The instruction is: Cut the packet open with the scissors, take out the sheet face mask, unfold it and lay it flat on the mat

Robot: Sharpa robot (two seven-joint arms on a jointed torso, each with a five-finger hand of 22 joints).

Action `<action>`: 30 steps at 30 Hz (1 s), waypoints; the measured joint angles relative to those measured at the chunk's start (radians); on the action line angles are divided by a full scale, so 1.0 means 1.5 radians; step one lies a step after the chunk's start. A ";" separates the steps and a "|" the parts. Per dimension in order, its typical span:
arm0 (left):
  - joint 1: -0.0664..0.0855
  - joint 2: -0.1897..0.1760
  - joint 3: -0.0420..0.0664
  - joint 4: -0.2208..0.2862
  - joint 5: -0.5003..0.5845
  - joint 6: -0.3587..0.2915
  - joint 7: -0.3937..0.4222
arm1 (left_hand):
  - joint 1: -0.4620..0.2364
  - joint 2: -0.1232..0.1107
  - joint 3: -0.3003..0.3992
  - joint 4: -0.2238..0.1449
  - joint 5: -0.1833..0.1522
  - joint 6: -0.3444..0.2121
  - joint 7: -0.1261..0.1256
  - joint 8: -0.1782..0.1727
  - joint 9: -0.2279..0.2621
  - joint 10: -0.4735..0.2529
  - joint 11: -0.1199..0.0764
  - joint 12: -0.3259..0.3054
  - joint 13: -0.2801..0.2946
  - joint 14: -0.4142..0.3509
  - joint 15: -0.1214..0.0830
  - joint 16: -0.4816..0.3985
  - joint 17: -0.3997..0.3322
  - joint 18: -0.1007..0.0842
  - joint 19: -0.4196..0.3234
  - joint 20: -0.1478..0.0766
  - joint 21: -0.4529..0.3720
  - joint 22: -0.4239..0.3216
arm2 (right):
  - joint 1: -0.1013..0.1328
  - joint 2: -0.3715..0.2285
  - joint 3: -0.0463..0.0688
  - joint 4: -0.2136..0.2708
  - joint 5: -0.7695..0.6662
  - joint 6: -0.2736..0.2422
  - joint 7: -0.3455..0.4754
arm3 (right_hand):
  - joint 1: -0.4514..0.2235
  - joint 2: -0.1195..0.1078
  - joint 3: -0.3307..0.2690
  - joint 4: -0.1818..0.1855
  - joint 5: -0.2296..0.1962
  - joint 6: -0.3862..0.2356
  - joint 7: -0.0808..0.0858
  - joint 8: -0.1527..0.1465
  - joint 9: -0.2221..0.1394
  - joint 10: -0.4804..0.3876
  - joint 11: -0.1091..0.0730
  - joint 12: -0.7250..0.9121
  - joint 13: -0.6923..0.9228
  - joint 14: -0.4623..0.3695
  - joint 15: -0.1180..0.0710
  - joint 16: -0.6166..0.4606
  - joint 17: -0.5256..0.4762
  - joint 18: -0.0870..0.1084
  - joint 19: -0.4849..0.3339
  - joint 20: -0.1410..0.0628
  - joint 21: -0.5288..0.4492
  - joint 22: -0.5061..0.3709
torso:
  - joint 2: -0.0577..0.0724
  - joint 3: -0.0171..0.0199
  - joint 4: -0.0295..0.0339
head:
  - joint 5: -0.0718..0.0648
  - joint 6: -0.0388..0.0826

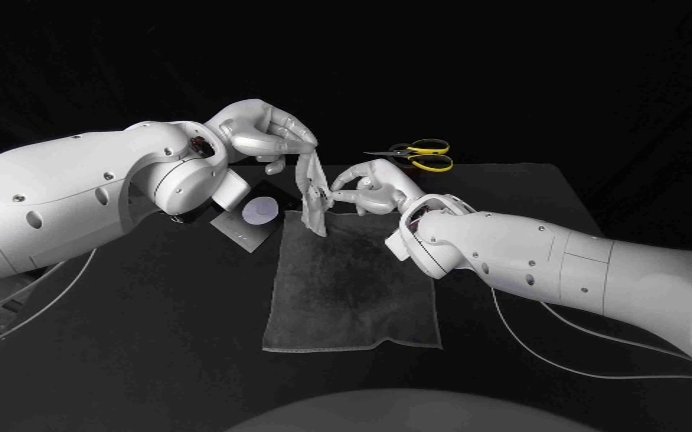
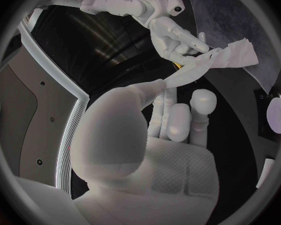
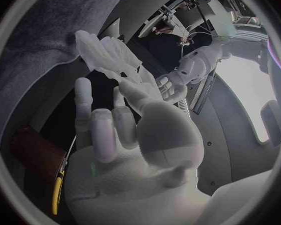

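The white sheet face mask [image 1: 312, 192] hangs partly folded above the far edge of the grey mat [image 1: 351, 292]. My left hand [image 1: 260, 130] pinches its top end, and the fingertips [image 2: 172, 82] meet on the mask [image 2: 231, 55]. My right hand [image 1: 368, 192] pinches the mask's side lower down. In the right wrist view the mask [image 3: 106, 55] rises beyond the right hand [image 3: 128, 135]. The dark opened packet [image 1: 248, 227] with a round white label lies left of the mat. The yellow-handled scissors [image 1: 418, 155] lie at the table's far edge.
The mat [image 2: 237, 12] lies flat mid-table with bare black table around it. The scissors [image 3: 56, 195] sit behind my right hand. My left forearm [image 1: 101, 192] hangs over the table's left part, close to the packet.
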 measured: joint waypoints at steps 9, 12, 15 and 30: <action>0.000 0.000 0.000 0.000 0.000 0.000 -0.001 | 0.000 0.000 0.000 0.000 0.000 0.000 0.000 -0.002 0.000 0.000 0.000 0.000 0.000 0.000 0.000 0.000 0.000 0.000 0.000 0.000 0.000 0.000 | 0.000 0.001 0.000 0.000 -0.004 0.006 -0.001 | -0.004 -0.014 -0.013 0.000 0.000 0.003 0.004 -0.024 -0.013 -0.002 0.007 -0.002 0.001 -0.002 0.007 -0.003 -0.001 0.000 -0.002 0.007 -0.003 0.000 | 0.000 0.0001 -0.0001 | 0.000 0.000; 0.000 0.000 0.000 0.000 0.000 0.000 -0.001 | 0.000 0.000 0.000 0.000 0.000 -0.001 -0.001 -0.001 0.001 0.000 0.000 0.000 0.000 0.000 0.000 0.000 0.001 0.000 0.002 -0.002 0.000 0.000 | 0.000 0.001 0.000 0.000 -0.006 0.008 -0.002 | -0.009 -0.019 -0.019 0.000 0.000 0.000 0.007 -0.035 -0.018 -0.005 0.010 -0.002 0.001 -0.005 0.009 -0.003 -0.001 0.000 -0.005 0.010 -0.006 0.000 | 0.000 0.0002 -0.0001 | 0.000 -0.001; 0.000 0.000 0.000 0.000 0.000 0.000 -0.001 | -0.001 -0.001 0.000 0.000 0.000 -0.001 -0.001 0.001 0.008 0.000 0.000 0.000 0.000 0.000 0.000 0.000 0.002 0.000 0.002 -0.002 0.000 0.001 | 0.000 0.002 0.000 0.000 -0.008 0.010 -0.002 | -0.009 -0.023 -0.019 0.000 0.000 0.003 0.010 -0.038 -0.021 -0.006 0.011 -0.002 0.001 -0.005 0.009 -0.003 0.000 0.000 -0.005 0.010 -0.006 -0.001 | 0.000 0.0003 -0.0001 | 0.000 -0.001; 0.000 0.000 0.000 0.000 0.000 0.001 -0.002 | -0.002 -0.002 0.000 0.000 0.000 -0.002 -0.002 0.001 0.009 0.000 0.000 0.000 0.000 0.000 0.000 0.000 0.002 0.000 0.002 -0.002 0.000 0.001 | 0.000 0.007 0.000 -0.003 -0.016 0.016 -0.005 | -0.013 -0.037 -0.040 -0.001 0.000 0.005 0.019 -0.058 -0.032 -0.013 0.018 -0.004 0.001 -0.012 0.016 -0.008 -0.004 0.006 -0.007 0.017 -0.012 -0.003 | 0.000 0.0003 0.0000 | 0.000 -0.002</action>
